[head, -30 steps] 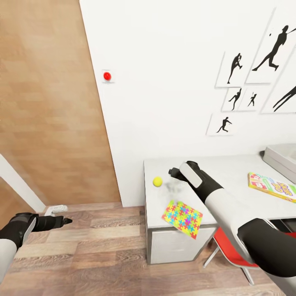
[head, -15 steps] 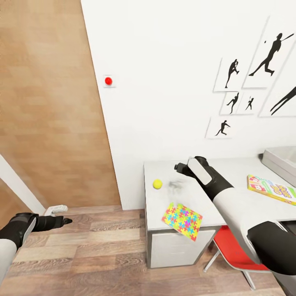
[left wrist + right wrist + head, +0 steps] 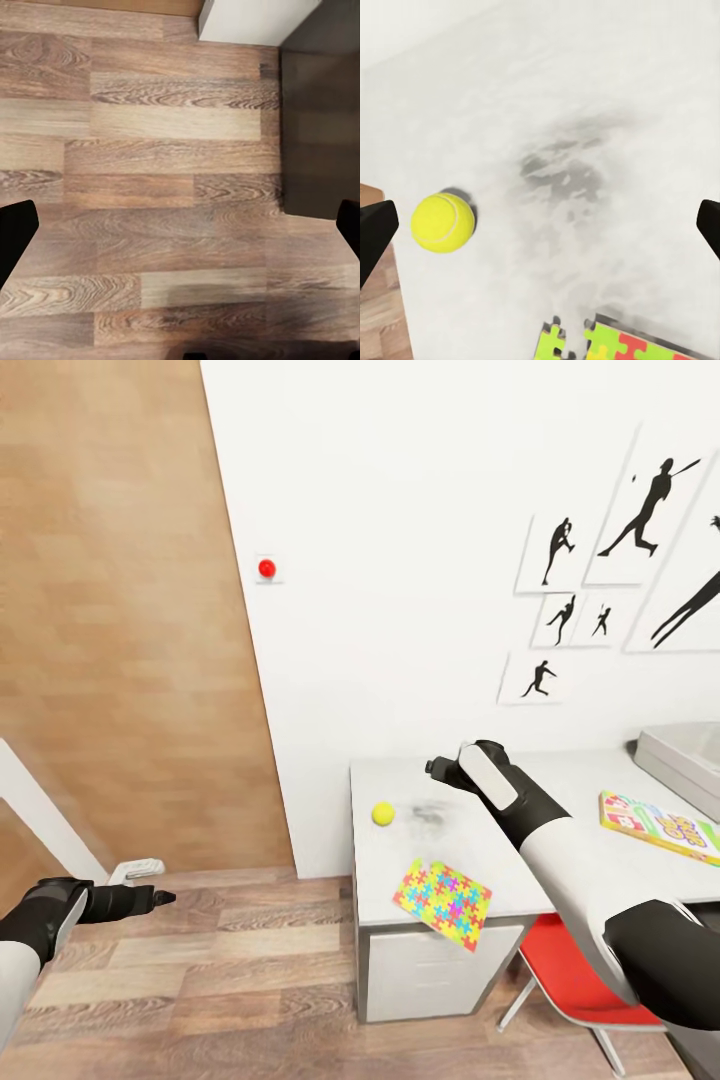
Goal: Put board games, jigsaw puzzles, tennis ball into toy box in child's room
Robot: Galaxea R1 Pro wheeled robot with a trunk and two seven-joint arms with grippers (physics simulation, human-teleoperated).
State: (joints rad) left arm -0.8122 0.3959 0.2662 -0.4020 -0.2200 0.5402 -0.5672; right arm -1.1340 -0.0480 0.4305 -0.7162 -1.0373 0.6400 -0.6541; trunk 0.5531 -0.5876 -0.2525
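Note:
The tennis ball [image 3: 382,814] lies near the left end of the table [image 3: 570,778]; it also appears in the right wrist view [image 3: 442,222]. One jigsaw puzzle [image 3: 443,892] hangs over the table's front edge, and its corner [image 3: 615,346] sits well in front of the ball. A colourful board game [image 3: 660,825] lies flat further right, with the pale grey toy box [image 3: 690,755] behind it at the frame's edge. My right gripper [image 3: 437,768] [image 3: 540,232] hovers open above the tabletop, right of the ball. My left gripper [image 3: 160,898] [image 3: 180,225] is open and empty, low over the wood floor.
A red chair [image 3: 580,980] is tucked under the table beside the white drawers [image 3: 430,960]. A wood-panelled wall [image 3: 120,610] runs along the left, and a red button [image 3: 266,568] sits on the white wall. Black silhouette pictures [image 3: 640,520] hang above the table.
My right gripper has drifted slightly right and further over the table. The head camera has shifted a little. The ball, puzzle and left arm have stayed put.

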